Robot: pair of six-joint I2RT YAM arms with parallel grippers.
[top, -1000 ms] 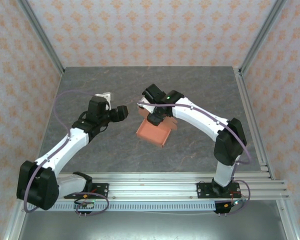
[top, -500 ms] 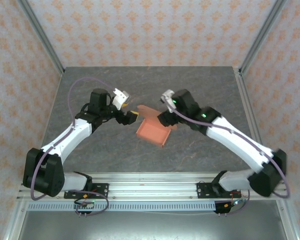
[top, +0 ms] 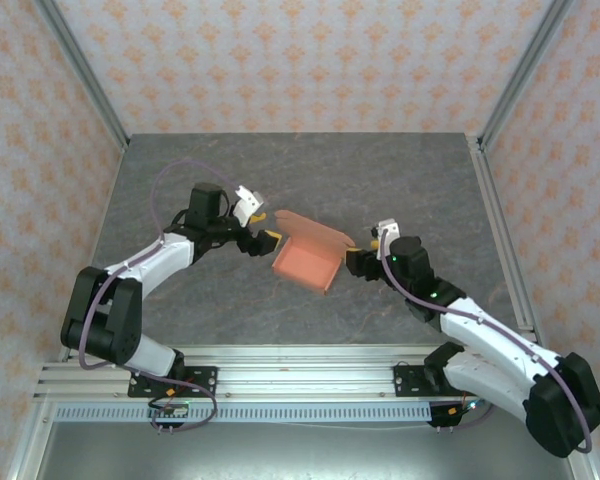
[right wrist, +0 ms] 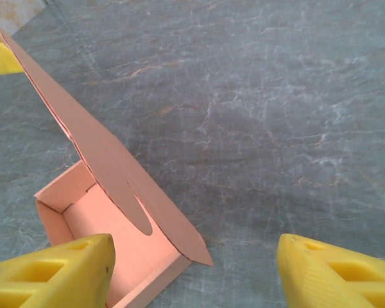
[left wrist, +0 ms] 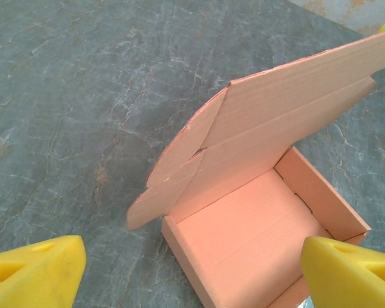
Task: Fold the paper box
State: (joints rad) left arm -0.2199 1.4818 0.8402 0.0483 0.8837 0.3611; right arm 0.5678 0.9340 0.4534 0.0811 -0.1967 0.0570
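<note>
Grey marbled counter carries everything. Mid-counter, betw. the two arms, sits the paper box: a salmon tray w/ walls up, lid raised and leaning back from the open inside (a rounded tab juts from the lid's side edge). L gripper is at the box's left side, yellow fingertips spread wide, pinching nothing. R gripper is just beside the box's right corner, also spread and empty. Can't tell if either touches the cardboard.
</note>
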